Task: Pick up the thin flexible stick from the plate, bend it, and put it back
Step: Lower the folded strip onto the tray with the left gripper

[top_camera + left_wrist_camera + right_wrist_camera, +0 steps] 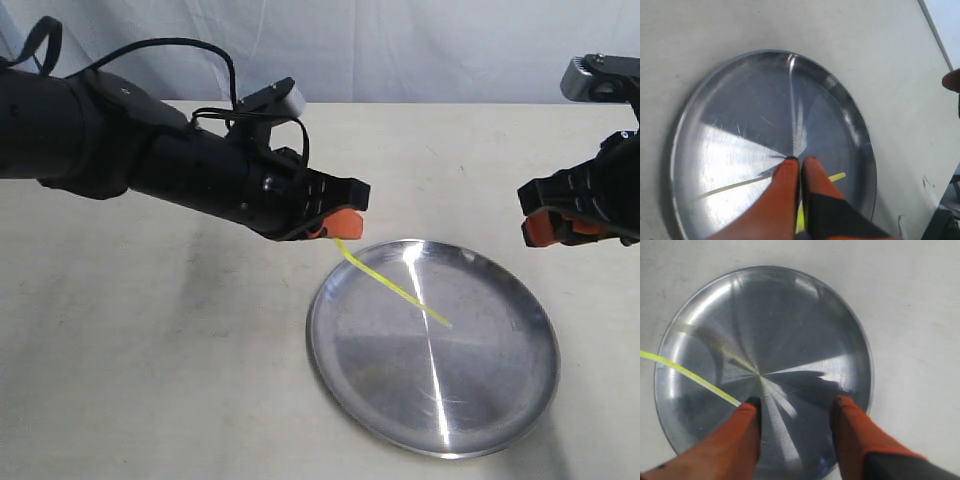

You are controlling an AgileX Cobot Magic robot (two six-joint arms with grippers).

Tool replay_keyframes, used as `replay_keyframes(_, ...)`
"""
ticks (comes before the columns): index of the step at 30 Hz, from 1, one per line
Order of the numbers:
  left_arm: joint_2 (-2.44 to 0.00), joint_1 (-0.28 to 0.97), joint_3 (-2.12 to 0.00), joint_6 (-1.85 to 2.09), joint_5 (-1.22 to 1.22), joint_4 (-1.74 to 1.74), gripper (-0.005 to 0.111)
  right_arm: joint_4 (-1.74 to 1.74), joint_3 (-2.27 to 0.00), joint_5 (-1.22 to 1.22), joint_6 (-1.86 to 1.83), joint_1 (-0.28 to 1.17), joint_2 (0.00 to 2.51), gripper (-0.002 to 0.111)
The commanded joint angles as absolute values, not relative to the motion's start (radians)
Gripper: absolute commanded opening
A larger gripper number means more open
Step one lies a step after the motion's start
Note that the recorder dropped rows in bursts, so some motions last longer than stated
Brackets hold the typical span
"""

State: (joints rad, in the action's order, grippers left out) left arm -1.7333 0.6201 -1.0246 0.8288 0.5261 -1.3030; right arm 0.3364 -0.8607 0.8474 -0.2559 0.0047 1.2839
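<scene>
A thin yellow stick (395,285) slants down from my left gripper (338,224) over the round silver plate (480,400), its free end low above the plate's middle. The left gripper is shut on the stick's upper end, above the plate's far-left rim. In the left wrist view the stick (837,177) shows between and beside the closed orange fingers (785,195) of the gripper (800,160), over the plate (740,100). My right gripper (545,228) hangs open and empty above the plate's right side. In its wrist view the gripper (795,407) is spread over the plate (790,315), the stick's (685,372) tip near one finger (742,435).
The plate lies on a pale beige table (150,350). A white backdrop (400,50) rises behind the table's far edge. A pale streak on the plate (725,189) looks like the stick's reflection.
</scene>
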Motion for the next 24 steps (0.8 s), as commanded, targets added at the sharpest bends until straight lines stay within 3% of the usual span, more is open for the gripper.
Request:
replay_keyframes(1,-1.77,0.621,-1.029,0.91,0.522,-1.444,0.0,0.277,-0.863,0.841,-0.198,0.0,1.281,0.045)
replay_keyframes(11,-1.901,0.621,-1.125,0.92,0.68,-1.547,0.0,0.277,-0.863,0.841,-0.189,0.0,1.281,0.045)
replay_keyframes(24,-2.019,0.659,-1.189,0.916,0.671,-1.557,0.0,0.277,-0.863,0.843,-0.184,0.0,1.281,0.045)
